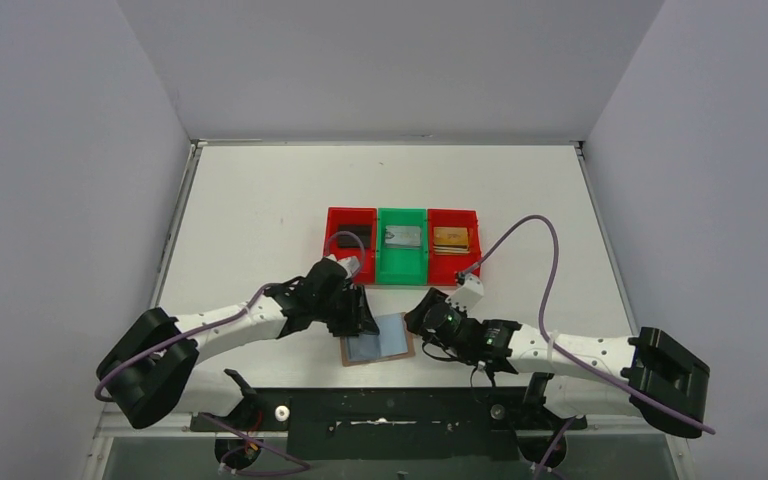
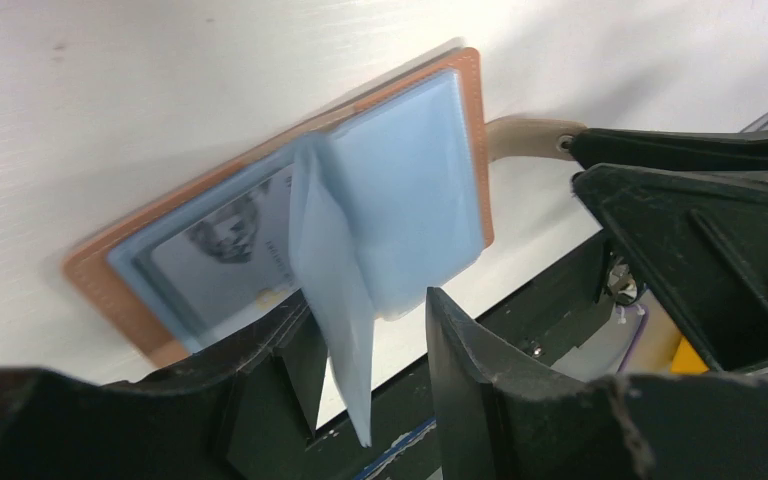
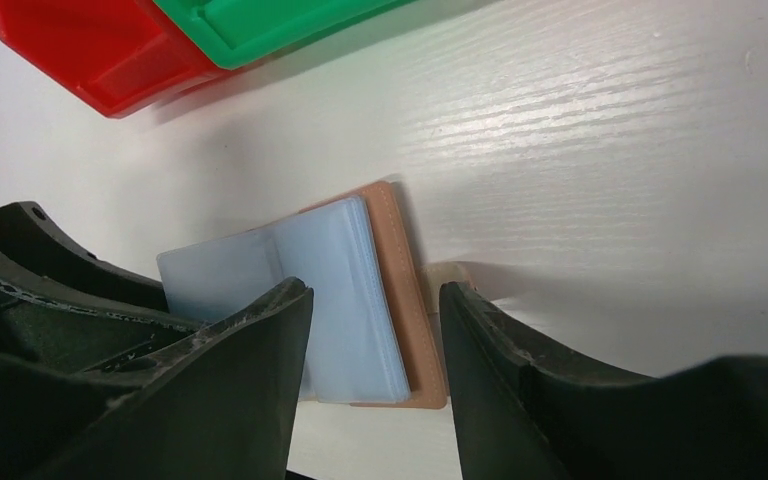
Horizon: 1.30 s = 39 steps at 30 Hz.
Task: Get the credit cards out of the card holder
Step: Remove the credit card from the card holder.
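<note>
Left wrist: card holder sleeve hangs between spread left jaws, seemingly unpinched.

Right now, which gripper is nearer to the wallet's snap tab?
Right. The right gripper has a fingertip at the snap tab on the edge of the wallet. The left gripper sits across the wallet, fingers either side of a raised plastic page.

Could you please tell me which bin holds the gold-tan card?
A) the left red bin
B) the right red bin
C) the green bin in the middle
B: in the top view the gold-tan card lies in the right red bin, while the green bin holds a grey card and the left red bin a black card.
</note>
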Available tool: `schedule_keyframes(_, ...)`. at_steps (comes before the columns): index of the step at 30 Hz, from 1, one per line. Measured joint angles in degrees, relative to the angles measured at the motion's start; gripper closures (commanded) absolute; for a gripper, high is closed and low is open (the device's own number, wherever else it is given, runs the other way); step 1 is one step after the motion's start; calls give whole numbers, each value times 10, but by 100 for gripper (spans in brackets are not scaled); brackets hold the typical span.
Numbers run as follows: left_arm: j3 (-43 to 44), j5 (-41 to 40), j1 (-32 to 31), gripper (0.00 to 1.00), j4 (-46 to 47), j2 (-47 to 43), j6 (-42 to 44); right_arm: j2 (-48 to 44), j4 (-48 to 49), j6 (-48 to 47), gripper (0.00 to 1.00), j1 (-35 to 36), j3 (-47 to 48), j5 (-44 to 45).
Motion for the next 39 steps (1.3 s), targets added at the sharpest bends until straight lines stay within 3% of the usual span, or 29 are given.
schedule_keyframes(10,40,19,-38,58,36,61,-2,13,35,2,51,-20,-32,-43)
schedule_keyframes(19,59,13,-71,63,71,121,-6,13,51,17,64,-24,-48,-51)
schedule_keyframes(21,59,9,-77,64,76,134,-8,12,48,23,70,-24,-48,-50)
schedule_keyframes(23,62,5,-83,68,80,140,-10,6,40,27,78,-24,-48,-47)
schedule_keyframes(28,65,-12,-97,87,82,147,-12,-24,39,24,85,-24,-50,-42)
schedule_keyframes(34,66,-31,-101,94,70,148,-9,-24,91,-8,90,-24,-53,-61)
schedule_keyframes(39,66,-34,-101,95,66,148,-3,43,107,-29,92,-24,-21,-85)
